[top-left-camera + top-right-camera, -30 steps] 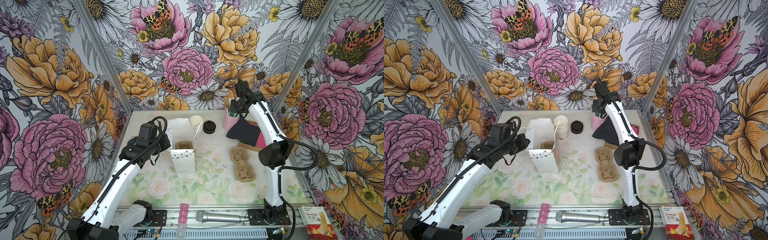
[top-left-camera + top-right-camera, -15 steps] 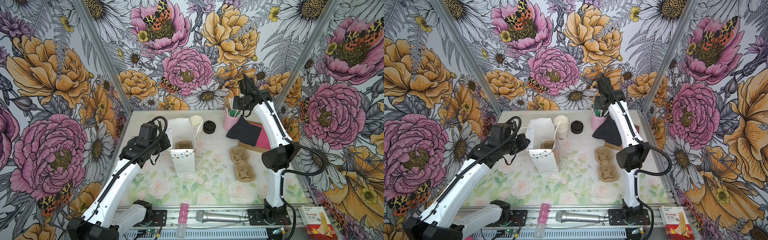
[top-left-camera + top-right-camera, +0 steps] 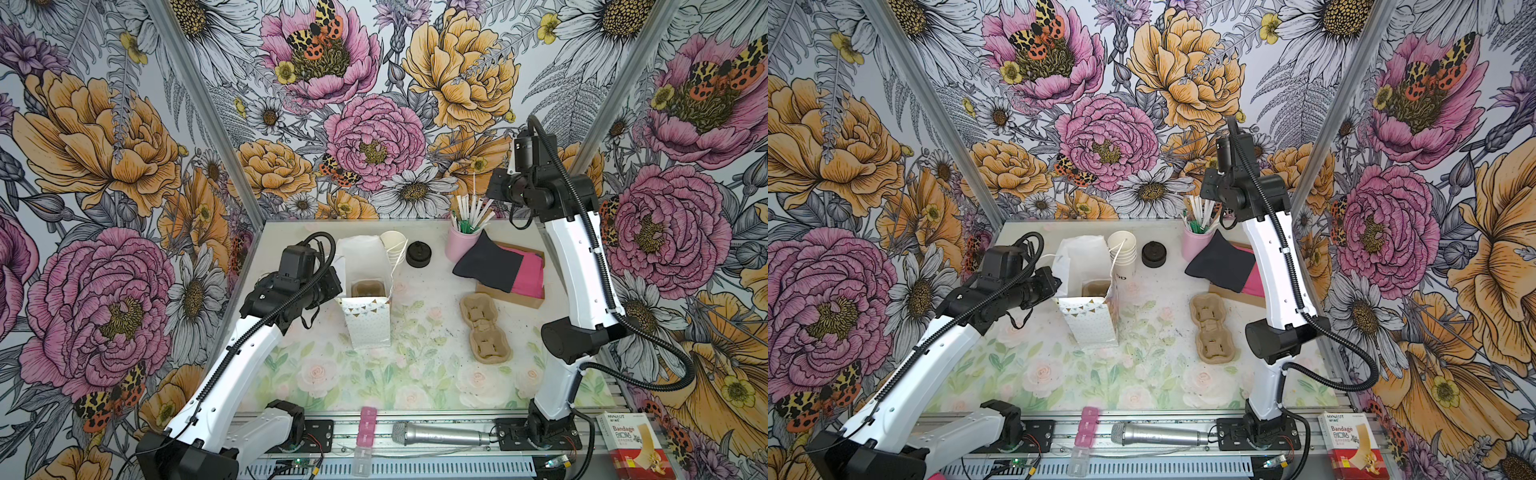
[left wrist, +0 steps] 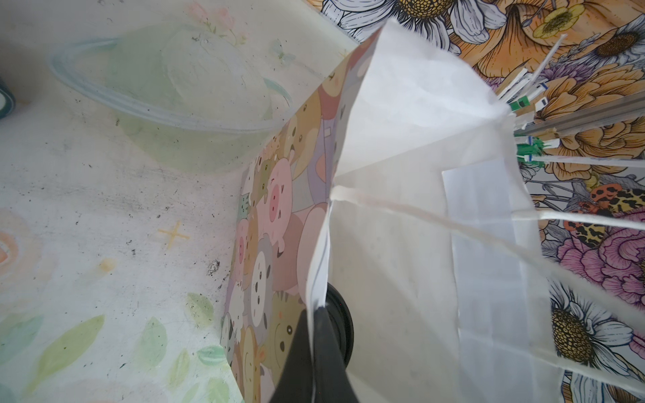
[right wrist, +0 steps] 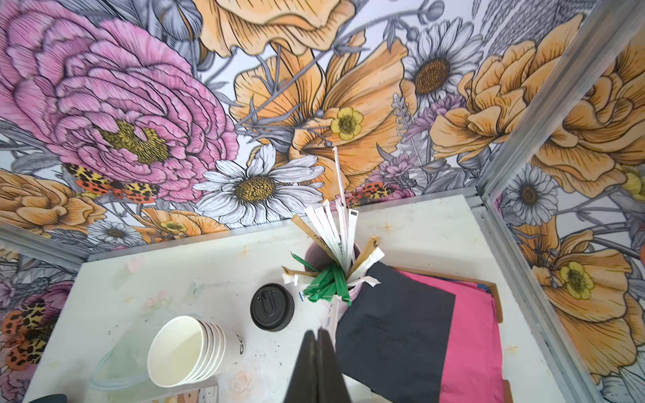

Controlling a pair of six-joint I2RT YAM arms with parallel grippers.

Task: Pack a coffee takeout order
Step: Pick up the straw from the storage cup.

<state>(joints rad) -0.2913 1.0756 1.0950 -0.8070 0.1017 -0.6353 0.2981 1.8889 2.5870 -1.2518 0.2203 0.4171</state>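
Carrying everything, the counter (image 3: pixel 415 374) has the paper bag (image 3: pixel 365 328) standing upright with its mouth open, so it is ready to be loaded from above. The left hand (image 4: pixel 316 324) is clamped shut on the bag's left rim, with paper pinched between the fingers; this probably holds the mouth open and steadies the bag. A brown cup carrier (image 3: pixel 368 287) sits on the bag's floor, and a second carrier (image 3: pixel 484 328) lies flat to the bag's right.

The right hand (image 5: pixel 318 335) hangs high, behind the bag and well to its right, with its fingers pressed together on a thin white straw. None of the order is packed yet:
- **Black napkin** (image 3: pixel 488 266): behind the bag and well to its right, draped over the pink napkin (image 3: pixel 530 274).
- **White paper cups** (image 3: pixel 395 245): a nested stack just behind the bag's right corner.
- **Black lid** (image 3: pixel 418 253): just right of that stack, dome up.

The right hand would need to let go of the straw and drop for another pick.
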